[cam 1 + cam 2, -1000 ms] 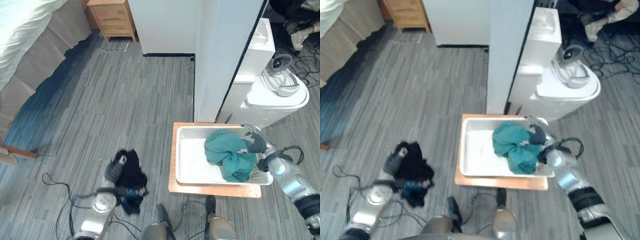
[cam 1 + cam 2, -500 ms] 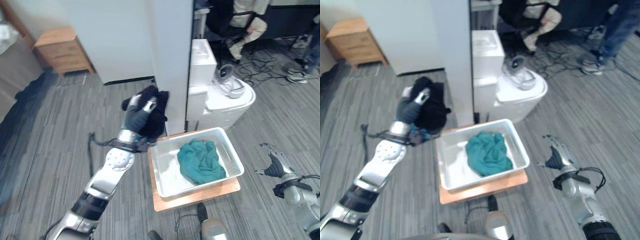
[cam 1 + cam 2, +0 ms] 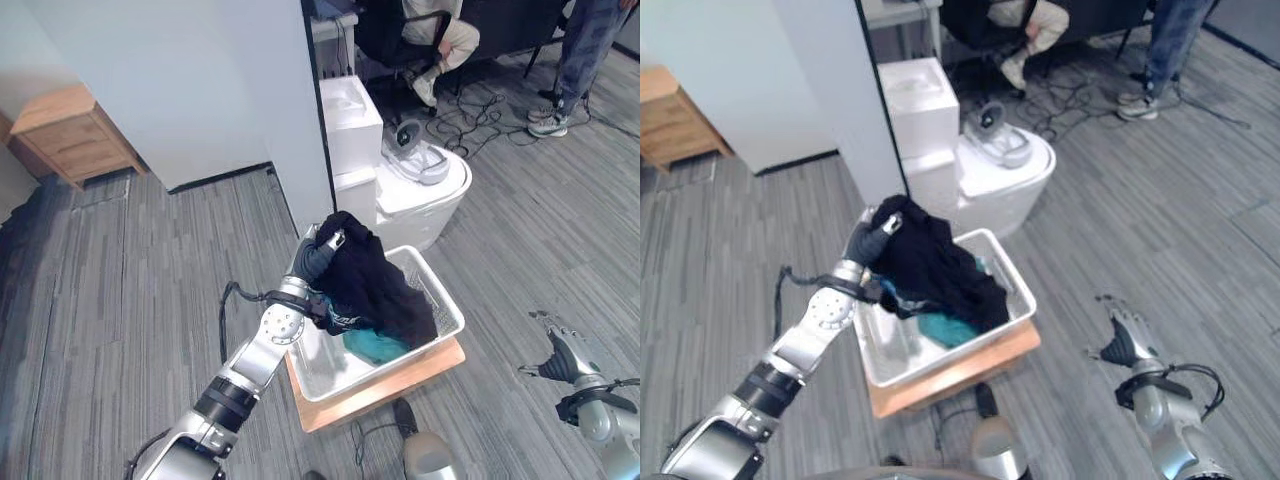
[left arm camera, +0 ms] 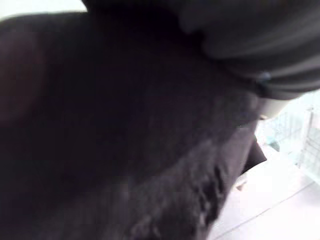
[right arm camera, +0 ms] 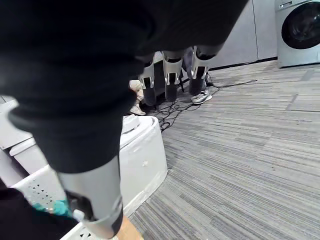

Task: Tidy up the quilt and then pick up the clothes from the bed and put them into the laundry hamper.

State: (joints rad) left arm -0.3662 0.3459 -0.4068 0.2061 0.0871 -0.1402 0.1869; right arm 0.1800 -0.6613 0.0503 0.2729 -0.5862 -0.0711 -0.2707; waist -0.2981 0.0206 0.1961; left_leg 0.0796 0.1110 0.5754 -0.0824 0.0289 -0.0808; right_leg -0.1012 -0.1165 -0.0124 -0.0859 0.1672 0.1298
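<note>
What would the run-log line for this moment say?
left hand: shut on black garment, held over white hamper | teal garment: in hamper | right hand: open, away from hamper

A matt black cloth garment [image 3: 375,280] is hanging in soft, rumpled folds from the left hand [image 3: 316,257], whose silver fingers are showing a dull metallic sheen against the dark ribbed cover. Under it, a teal cloth [image 3: 372,345] is lying crumpled in the white laundry hamper [image 3: 448,307], smooth plastic with perforated walls. The hamper is sitting on a light wooden board [image 3: 400,381] with a plain, unvarnished look. The floor [image 3: 150,280] is showing a grey, streaked, low-sheen plank surface. Farther off, a white appliance [image 3: 420,190] is looking smooth and slightly glossy, and at far left a wooden nightstand [image 3: 70,135] is showing a warm, satin grain.
</note>
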